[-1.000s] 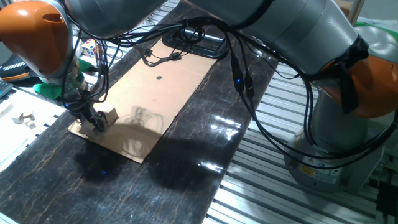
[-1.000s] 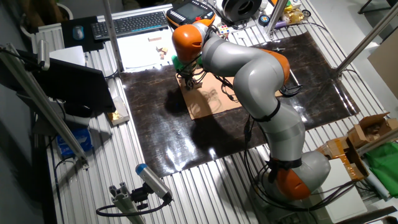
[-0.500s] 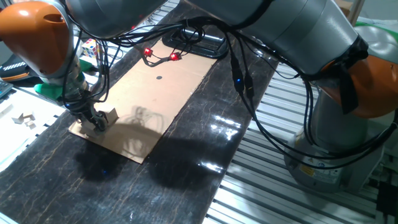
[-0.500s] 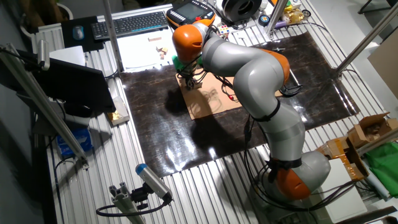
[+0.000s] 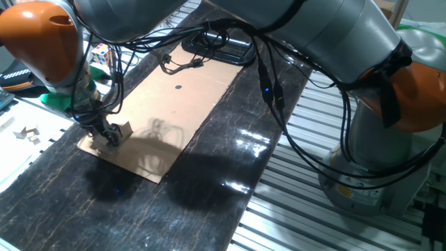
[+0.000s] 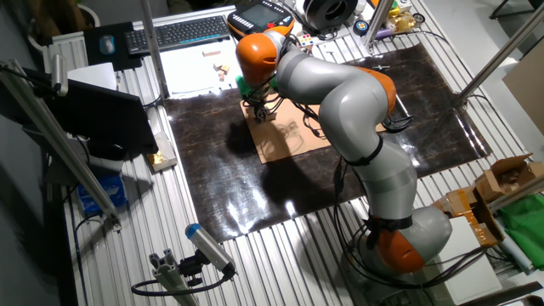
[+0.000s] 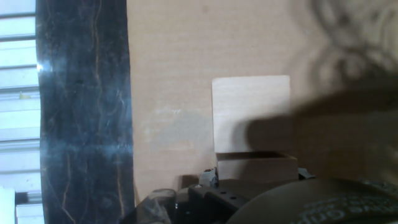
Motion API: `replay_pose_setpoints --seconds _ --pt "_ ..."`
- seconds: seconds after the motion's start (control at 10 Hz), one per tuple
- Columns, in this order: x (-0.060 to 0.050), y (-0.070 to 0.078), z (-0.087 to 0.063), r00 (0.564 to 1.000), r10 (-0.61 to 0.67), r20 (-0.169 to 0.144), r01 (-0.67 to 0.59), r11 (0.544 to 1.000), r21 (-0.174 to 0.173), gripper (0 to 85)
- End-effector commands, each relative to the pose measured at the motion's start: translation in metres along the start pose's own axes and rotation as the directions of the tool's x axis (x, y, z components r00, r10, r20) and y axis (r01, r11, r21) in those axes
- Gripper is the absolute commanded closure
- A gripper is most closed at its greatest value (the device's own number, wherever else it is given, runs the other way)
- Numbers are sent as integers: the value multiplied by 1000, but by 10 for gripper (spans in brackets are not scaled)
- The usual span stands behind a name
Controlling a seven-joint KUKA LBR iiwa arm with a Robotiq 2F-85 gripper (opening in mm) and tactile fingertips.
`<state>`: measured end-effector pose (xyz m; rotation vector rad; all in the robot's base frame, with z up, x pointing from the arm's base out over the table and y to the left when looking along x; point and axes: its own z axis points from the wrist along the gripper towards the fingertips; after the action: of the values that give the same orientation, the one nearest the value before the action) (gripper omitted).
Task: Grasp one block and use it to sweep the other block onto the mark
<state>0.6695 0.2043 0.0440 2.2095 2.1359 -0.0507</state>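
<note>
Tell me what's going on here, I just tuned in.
The gripper is down at the near corner of the cardboard, right by a wooden block. In the hand view a block lies between the fingers, and they are closed on it. More than one block is clearly visible. The mark is farther up the cardboard, well away from the block, so no sweep has reached it yet.
</note>
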Motion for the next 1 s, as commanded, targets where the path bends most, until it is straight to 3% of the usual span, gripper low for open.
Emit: replay_pose_setpoints --seconds 0.0,0.9 --pt "-1 0 0 1000 0 0 0 1000 0 843" --pt "-8 0 1 1000 3 8 -3 1000 -2 843"
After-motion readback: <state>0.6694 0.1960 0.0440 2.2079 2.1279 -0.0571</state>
